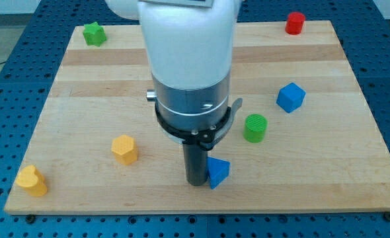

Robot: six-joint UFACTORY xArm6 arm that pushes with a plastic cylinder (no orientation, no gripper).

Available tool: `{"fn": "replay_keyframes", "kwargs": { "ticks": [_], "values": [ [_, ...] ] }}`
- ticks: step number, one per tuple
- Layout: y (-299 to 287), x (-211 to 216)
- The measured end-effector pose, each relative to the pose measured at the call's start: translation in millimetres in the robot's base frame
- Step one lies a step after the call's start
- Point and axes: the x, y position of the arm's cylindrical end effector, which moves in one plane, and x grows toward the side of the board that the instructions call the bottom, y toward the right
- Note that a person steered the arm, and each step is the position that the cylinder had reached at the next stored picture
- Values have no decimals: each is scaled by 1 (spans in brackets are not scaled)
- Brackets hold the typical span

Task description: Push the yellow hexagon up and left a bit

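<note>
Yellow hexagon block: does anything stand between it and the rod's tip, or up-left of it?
Nothing visible does. My tip touches the blue triangular block, right of the yellow hexagon block; the wooden board between and up-left shows nothing.

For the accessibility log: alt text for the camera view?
My tip rests at the bottom centre of a wooden board, touching a blue triangular block, well right of the yellow hexagon. Five other coloured blocks lie scattered about the board.

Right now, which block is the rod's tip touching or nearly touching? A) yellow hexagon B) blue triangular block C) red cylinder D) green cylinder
B: my tip sits right against the left side of the blue triangular block, near the bottom edge of the wooden board; the yellow hexagon block lies apart, further left.
</note>
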Motion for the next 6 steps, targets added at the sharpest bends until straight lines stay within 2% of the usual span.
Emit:
{"fn": "replay_keyframes", "kwargs": {
  "ticks": [2,5,6],
  "values": [
    [4,0],
    [-112,-5],
    [-137,-40]
  ]
}}
